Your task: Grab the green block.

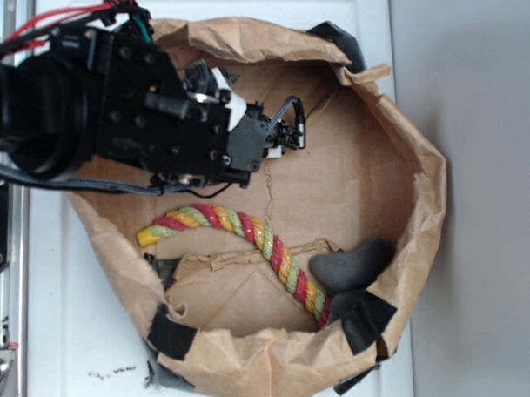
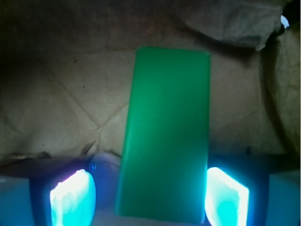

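The green block (image 2: 164,134) lies flat on the brown paper directly between the two fingers of the pincer (image 2: 149,197), its long side running away from the wrist and its near end level with the glowing pads (image 2: 73,197). The pincer is spread: the pad on one side sits right against the block's edge, while the other has a clear gap of paper between it and the block, so nothing is pinched yet. In the outside view the block is hidden under the arm, and the pincer (image 1: 289,130) is low inside the paper bag (image 1: 423,169), near its upper wall. Beyond the pincer's far side lies the braided rope (image 1: 246,233), well apart, with a dark gray lump (image 1: 350,262) at its end. The main risk is the off-centre fit: closing may let the nearer pad push the block sideways or twist it before the other arrives, and smooth faces could slip out. Crumpled paper beside the fingers might also get caught in the squeeze.
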You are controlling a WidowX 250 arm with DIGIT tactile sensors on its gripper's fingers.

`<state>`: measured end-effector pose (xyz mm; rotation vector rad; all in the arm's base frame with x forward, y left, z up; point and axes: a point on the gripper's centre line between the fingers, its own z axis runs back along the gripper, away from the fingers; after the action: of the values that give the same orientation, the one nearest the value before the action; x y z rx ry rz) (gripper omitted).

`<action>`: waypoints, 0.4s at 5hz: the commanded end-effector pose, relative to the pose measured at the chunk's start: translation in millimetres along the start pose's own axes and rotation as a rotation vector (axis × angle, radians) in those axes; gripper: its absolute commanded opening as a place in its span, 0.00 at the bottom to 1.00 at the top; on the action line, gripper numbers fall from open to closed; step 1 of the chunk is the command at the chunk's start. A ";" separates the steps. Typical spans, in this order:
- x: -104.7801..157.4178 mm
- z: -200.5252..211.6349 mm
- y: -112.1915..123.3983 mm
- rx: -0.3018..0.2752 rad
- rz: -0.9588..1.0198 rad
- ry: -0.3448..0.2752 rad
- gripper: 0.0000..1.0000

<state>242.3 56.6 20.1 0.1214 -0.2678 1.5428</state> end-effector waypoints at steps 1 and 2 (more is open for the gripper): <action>10.0 17.4 4.9 -0.055 -0.015 0.001 0.00; 10.4 16.2 1.8 -0.069 -0.035 0.003 0.00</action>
<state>237.8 53.4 26.3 0.0963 -0.2660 1.4846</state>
